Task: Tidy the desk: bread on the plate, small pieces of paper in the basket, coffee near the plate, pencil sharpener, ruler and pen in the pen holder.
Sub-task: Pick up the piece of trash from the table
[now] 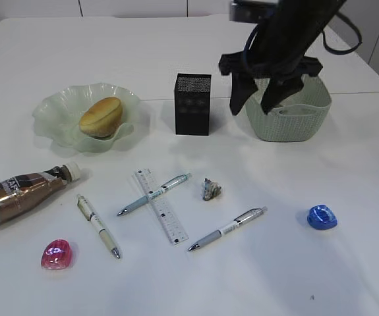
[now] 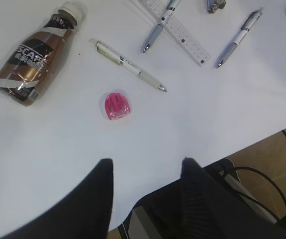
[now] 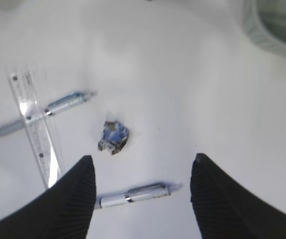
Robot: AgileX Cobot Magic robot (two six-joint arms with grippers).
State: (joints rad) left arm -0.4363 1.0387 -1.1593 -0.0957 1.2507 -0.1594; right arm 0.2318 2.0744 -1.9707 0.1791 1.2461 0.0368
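The bread lies in the wavy green plate. The coffee lies on its side at the desk's left. A crumpled piece of paper sits mid-desk, with the clear ruler crossing one pen and two more pens nearby. My right gripper hangs open and empty in front of the basket; in its wrist view the gripper hovers over the paper. My left gripper is open and empty above the desk's near edge, short of a pink pencil sharpener.
The black mesh pen holder stands upright between plate and basket. A blue pencil sharpener lies at the right front. Cables and a frame show below the desk's near edge.
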